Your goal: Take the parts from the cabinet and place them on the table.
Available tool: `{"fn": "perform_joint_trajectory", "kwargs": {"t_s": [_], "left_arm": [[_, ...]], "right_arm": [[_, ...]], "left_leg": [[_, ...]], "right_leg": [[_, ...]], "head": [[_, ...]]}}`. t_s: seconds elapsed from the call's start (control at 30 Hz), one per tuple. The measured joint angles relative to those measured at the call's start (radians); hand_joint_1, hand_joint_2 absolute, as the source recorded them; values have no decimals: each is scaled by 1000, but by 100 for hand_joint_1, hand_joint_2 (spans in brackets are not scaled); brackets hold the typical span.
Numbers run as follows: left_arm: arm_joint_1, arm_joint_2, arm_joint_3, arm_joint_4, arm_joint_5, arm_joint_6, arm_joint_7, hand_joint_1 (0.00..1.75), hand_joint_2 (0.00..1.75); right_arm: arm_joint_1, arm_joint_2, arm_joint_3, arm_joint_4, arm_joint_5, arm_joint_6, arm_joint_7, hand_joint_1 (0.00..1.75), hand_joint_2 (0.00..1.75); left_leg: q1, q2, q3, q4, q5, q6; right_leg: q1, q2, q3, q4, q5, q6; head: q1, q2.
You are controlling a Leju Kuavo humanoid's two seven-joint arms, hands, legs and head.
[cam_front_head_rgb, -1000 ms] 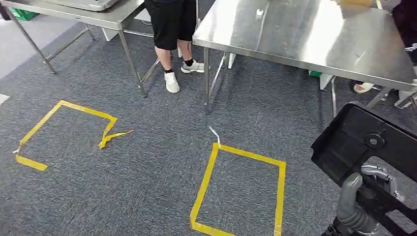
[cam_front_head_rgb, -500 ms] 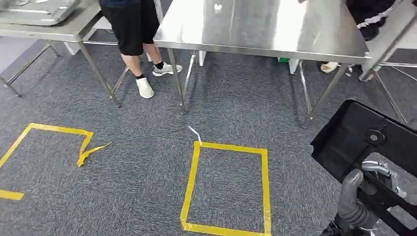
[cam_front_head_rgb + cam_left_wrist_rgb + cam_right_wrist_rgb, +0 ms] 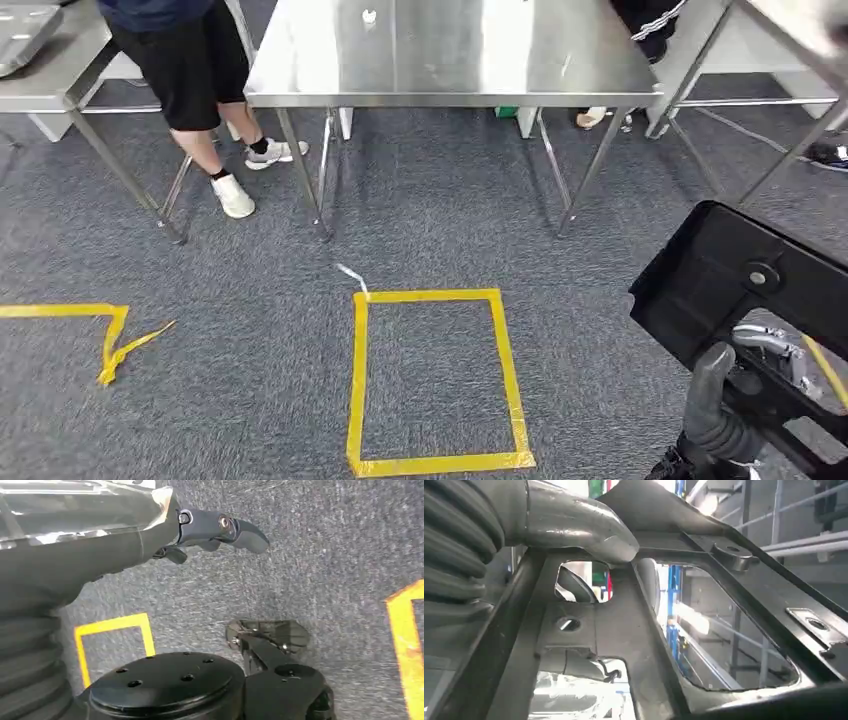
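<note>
One blk part [image 3: 735,275], R hand [image 3: 725,420] gripping

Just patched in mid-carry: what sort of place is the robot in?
Likely a workshop or robot test area: stainless steel tables on grey carpet, yellow tape squares marking the floor, and the right hand carrying a black part.

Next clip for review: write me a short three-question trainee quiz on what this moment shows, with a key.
1. True or false: the right hand grips a black part.
2. The closed yellow tape rectangle on the carpet lies: A) in front of the steel table; B) on the tabletop; C) behind the person.
3. Fill in: the small white item rests on the ____.

Key: 1 true. 2 A. 3 steel table.
</note>
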Motion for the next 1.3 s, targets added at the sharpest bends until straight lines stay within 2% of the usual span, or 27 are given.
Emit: {"fn": "perform_joint_trajectory", "kwargs": {"t_s": [0.03, 0.07, 0.1, 0.13, 0.17, 0.23, 0.27, 0.3, 0.33, 0.37, 0.47, 0.6, 0.7, 0.73, 0.77, 0.87, 0.9, 0.93, 0.97, 1.03, 1.07, 1.1, 1.13, 1.2, 1.23, 1.27, 1.3], "left_arm": [[2, 0, 1, 0, -2, 0, 2, 0, 175], [2, 0, 2, 0, -6, 0, 3, 0, 175], [3, 2, 2, 0, -9, -3, 3, 0, 175], [3, 2, 3, 0, -10, -7, 5, 0, 175], [2, 3, 3, 0, -13, -7, 6, 0, 175], [2, 2, 6, 0, -19, -8, 6, 0, 175], [2, 2, 7, 0, -20, -9, 6, 0, 175], [1, 2, 9, 0, -20, -9, 6, 0, 175], [1, 2, 10, 0, -20, -9, 6, 0, 175], [2, 3, 14, 0, -20, -10, 6, 0, 175], [1, 4, 17, 0, -19, -9, 7, 0, 175], [-16, 4, 35, 2, -11, 18, 35, 0, 175], [-25, 5, 45, 3, -17, 37, 41, 0, 175], [-25, 6, 46, 4, -17, 41, 42, 0, 175], [-25, 8, 49, 5, -16, 50, 43, 0, 175], [-26, 10, 67, 8, -8, 69, 46, 0, 175], [-26, 8, 71, 9, -7, 72, 48, 0, 175], [-26, 6, 73, 10, -6, 77, 51, 0, 175], [-26, 6, 74, 10, -6, 78, 52, 0, 175], [-27, 5, 76, 11, -6, 80, 54, 0, 175], [-27, 3, 76, 13, -6, 81, 54, 0, 175], [-26, 3, 77, 14, -6, 81, 55, 0, 175], [-26, 3, 78, 16, -6, 81, 55, 0, 175], [-26, 2, 81, 18, -6, 81, 55, 0, 175], [-26, 2, 83, 18, -6, 81, 55, 0, 175], [-28, 7, 86, 18, -6, 85, 55, 0, 175], [-31, 6, 87, 18, -6, 84, 55, 0, 175]], "right_arm": [[0, 1, 0, 0, 2, -2, 0, 175, 175], [1, 2, 0, 0, 4, -4, 0, 175, 175], [3, 2, 0, 0, 5, -6, 0, 175, 175], [4, 2, -1, 0, 7, -7, 0, 175, 175], [5, 1, -2, 0, 12, -6, 0, 175, 175], [7, 1, -2, 0, 18, -6, 0, 175, 175], [7, 1, -2, 0, 19, -7, 0, 175, 175], [8, 1, -1, 0, 20, -6, 0, 175, 175], [9, 1, 0, 0, 21, -6, 0, 175, 175], [12, 0, -1, 2, 21, -7, 0, 175, 175], [13, 0, 2, 2, 21, -3, 0, 175, 175], [-14, -10, 25, 12, 40, 6, 6, 175, 175], [-23, -17, 43, 21, 43, -2, 6, 175, 175], [-23, -19, 45, 23, 43, -4, 6, 175, 175], [-23, -21, 50, 25, 42, -6, 6, 175, 175], [-26, -23, 63, 29, 38, -7, 5, 175, 175], [-28, -23, 66, 28, 36, -8, 5, 175, 175], [-29, -29, 67, 29, 36, -8, 5, 175, 175], [-32, -30, 68, 29, 36, -9, 5, 175, 175], [-33, -35, 71, 33, 36, -9, 5, 175, 175], [-32, -37, 72, 35, 36, -9, 5, 175, 175], [-32, -39, 72, 38, 36, -10, 5, 175, 175], [-33, -41, 72, 40, 36, -10, 5, 175, 175], [-33, -43, 73, 42, 36, -10, 5, 175, 175], [-34, -43, 73, 42, 36, -10, 5, 175, 175], [-36, -44, 74, 48, 36, -10, 5, 175, 175], [-35, -43, 76, 47, 36, -10, 5, 175, 175]], "left_leg": [[-3, 11, -1, 0, 0, 1], [-4, 21, -3, 0, 0, 2], [-4, 30, -4, 1, 0, 2], [-4, 36, -3, 1, 0, 1], [-4, 41, -2, 1, -1, 1], [-4, 45, 2, 1, -3, -3], [-6, 47, 5, 1, -6, -9], [-15, 47, 2, 4, -11, -16], [-15, 47, 1, 7, -12, -16], [-15, 46, 1, 8, -10, 3], [-13, 45, 5, 1, -7, 6], [-11, 46, 8, -8, -1, -6], [-7, 45, 8, -10, 0, -29], [-7, 45, 8, -10, 0, -29], [-9, 45, 5, -2, -4, -21], [-14, 45, 3, -5, -4, -10], [-9, 46, 16, -28, 9, -3], [-2, 50, 25, -45, 20, -6], [0, 50, 25, -48, 24, 0], [1, 51, 22, -48, 24, 0], [2, 51, 20, -47, 24, -1], [3, 51, 21, -47, 22, -3], [6, 50, 23, -46, 20, -7], [19, 46, 29, -36, 8, -25], [21, 46, 29, -24, -2, -39], [15, 45, 23, -20, -8, -49], [12, 45, 19, -6, -15, -55]], "right_leg": [[0, -12, -38, 82, -35, -5], [0, -15, -75, 163, -65, -7], [-1, -16, -102, 226, -80, -4], [-2, -16, -102, 231, -76, 3], [-3, -17, -74, 188, -56, 12], [-7, -25, 26, 12, 4, 28], [-9, -35, 76, -79, 16, 27], [1, -31, 87, -85, 15, 17], [-6, -31, 84, -88, 20, 10], [-8, -30, 83, -87, 20, 10], [-2, -30, 84, -87, 20, 8], [2, -30, 84, -87, 20, -3], [5, -30, 83, -86, 20, -4], [5, -30, 84, -86, 20, -4], [-3, -31, 83, -88, 24, -4], [-4, -30, 85, -97, 28, 3], [4, -30, 88, -99, 30, 7], [0, -30, 77, -86, 24, 7], [1, -30, 57, -47, 0, 3], [-3, -29, -22, 113, -64, 1], [-6, -29, -59, 183, -83, 5], [-10, -30, -73, 206, -81, 14], [-15, -30, -62, 180, -63, 27], [-28, -32, 26, 5, 16, 63], [-37, -38, 65, -81, 40, 77], [-27, -30, 64, -66, 20, 68], [-30, -25, 67, -75, 21, 43]], "head": [[0, 0], [-2, 0], [1, 0], [0, 0], [1, 0], [1, 0], [2, 0], [0, 0], [-3, 0], [-4, 0], [-5, 0], [-5, 0], [-4, 0], [-4, 0], [-4, 0], [-5, 0], [-7, 0], [-4, 0], [-4, 0], [-3, 0], [-2, 0], [-2, 0], [-3, 0], [-3, 0], [0, 0], [9, 0], [7, 0]]}}
